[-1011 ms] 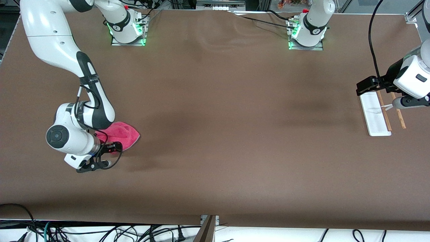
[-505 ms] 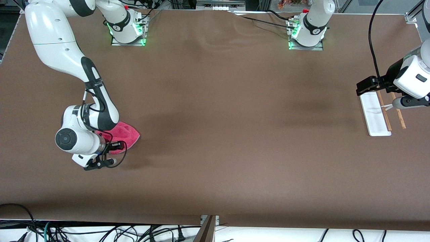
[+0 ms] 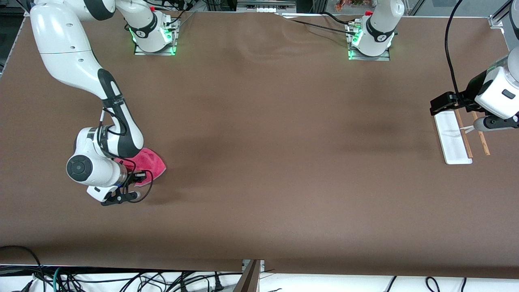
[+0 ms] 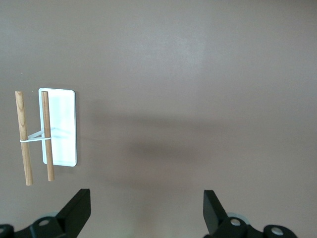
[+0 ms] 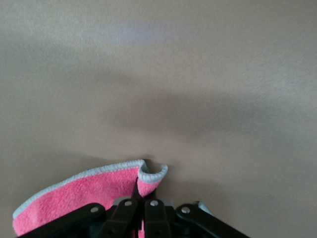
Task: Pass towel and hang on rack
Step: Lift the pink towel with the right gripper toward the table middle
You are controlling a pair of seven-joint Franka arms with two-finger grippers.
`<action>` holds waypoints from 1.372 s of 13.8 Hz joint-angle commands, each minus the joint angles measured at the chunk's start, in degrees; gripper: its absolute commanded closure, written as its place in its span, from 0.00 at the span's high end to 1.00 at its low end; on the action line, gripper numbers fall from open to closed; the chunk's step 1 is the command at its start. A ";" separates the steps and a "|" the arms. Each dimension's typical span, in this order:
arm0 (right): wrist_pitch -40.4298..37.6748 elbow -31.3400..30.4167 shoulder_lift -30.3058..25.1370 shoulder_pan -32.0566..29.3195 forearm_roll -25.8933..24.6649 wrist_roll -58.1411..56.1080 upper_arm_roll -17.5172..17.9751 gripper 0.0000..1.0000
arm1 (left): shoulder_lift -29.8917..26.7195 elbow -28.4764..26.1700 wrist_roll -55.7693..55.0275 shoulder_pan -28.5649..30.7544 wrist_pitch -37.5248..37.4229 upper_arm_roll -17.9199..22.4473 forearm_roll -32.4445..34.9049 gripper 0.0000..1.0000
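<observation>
Right gripper [image 5: 141,210] clamped on towel [image 3: 151,162] at table [image 3: 259,162]; left gripper [image 4: 146,210] spread wide, waiting above rack [image 3: 453,138].

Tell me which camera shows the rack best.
The left wrist view: the rack shows whole, base and both rods. In the front view the left gripper covers part of it. The right wrist view doesn't show it.

Towel at one end of the table, rack at the other.

The towel [image 3: 151,160] lies on the table [image 3: 263,162] near the right arm's end, under the right end effector [image 5: 143,198], which pinches its edge. The rack [image 3: 456,138] stands well apart by the left arm's edge, below the waiting left end effector [image 4: 146,213].
</observation>
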 commanded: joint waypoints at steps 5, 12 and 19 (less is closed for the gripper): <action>-0.48 3.15 -6.15 0.31 0.20 0.14 1.94 0.00 | -1.11 -0.62 -0.71 0.06 -0.76 -0.30 1.04 1.00; -20.91 15.85 -13.02 9.43 0.11 14.17 4.41 0.00 | -1.20 -0.71 -0.71 -0.03 -1.02 -0.39 1.04 1.00; -25.87 23.36 -13.20 22.08 0.03 36.92 6.08 0.00 | -1.11 -0.53 0.09 -0.65 -1.02 -0.48 1.13 1.00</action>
